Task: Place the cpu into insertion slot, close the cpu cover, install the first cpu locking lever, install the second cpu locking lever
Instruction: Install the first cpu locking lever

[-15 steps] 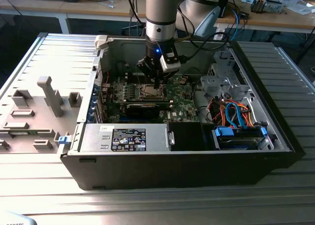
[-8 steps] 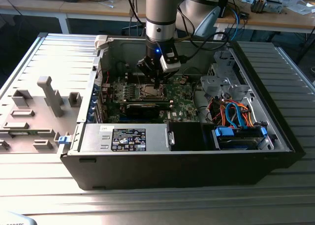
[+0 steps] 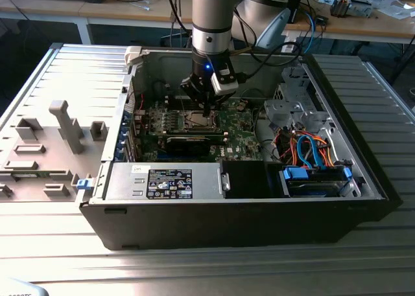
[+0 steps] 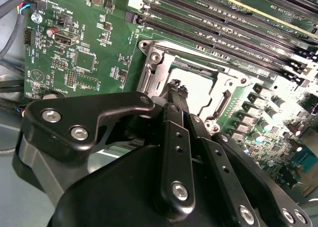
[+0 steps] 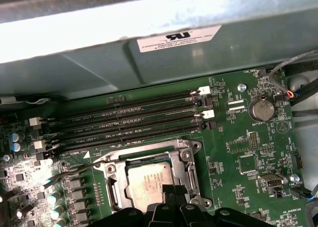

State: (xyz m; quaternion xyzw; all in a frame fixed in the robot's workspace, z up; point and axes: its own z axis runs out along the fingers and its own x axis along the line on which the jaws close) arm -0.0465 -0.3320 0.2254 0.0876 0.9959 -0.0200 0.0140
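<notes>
The cpu lies flat in the insertion slot, its silver face up. Around it the cpu cover lies down as a silver frame, and the chip shows through the cover's window. My gripper hangs over the socket's edge with its two black fingers drawn together, shut, tips at the frame. In the first wrist view the gripper overlaps the cpu's near edge. A thin wire lever runs along one side of the socket. In the exterior view the gripper sits inside the open case.
Long memory slots run beside the socket toward the case wall. A silver power-supply box with a black label lies along the case front, and a drive bay with blue and orange cables is at the exterior view's right. A grey fixture stands outside, at the left.
</notes>
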